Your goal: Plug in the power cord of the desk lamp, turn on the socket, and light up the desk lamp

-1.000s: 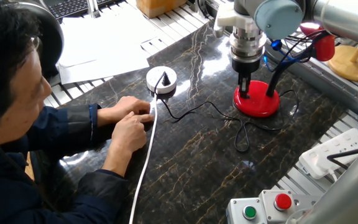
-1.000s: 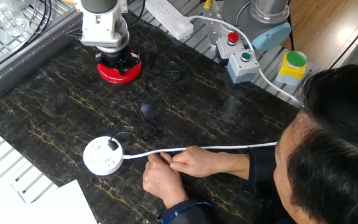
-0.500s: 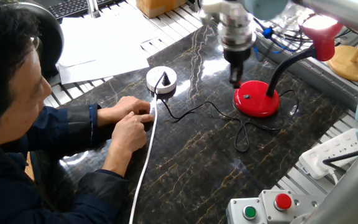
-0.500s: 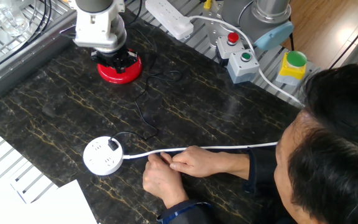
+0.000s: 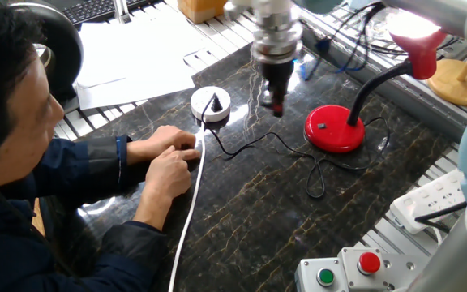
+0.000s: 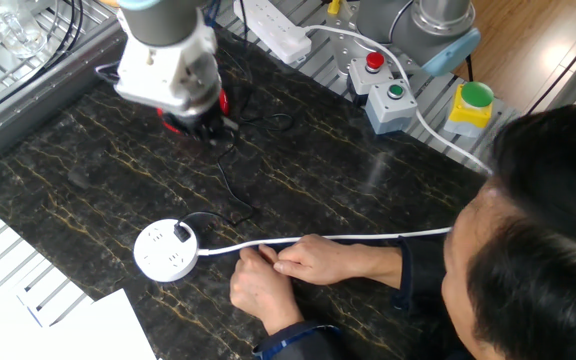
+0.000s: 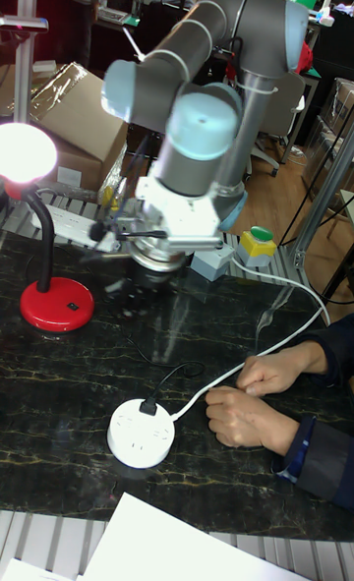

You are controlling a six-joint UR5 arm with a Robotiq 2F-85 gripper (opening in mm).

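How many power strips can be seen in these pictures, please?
2. The round white socket sits on the dark table beside the person's hands, the black plug in it. A rectangular white power strip lies off the table's far edge. Others may be hidden.

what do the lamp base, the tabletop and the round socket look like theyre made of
Lamp base: glossy red, probably painted metal or hard plastic; it catches bright highlights. Tabletop: dark polished stone or a marble-look laminate, with pale gold veins and mirror-like reflections. Round socket: smooth white moulded plastic, with a soft sheen.
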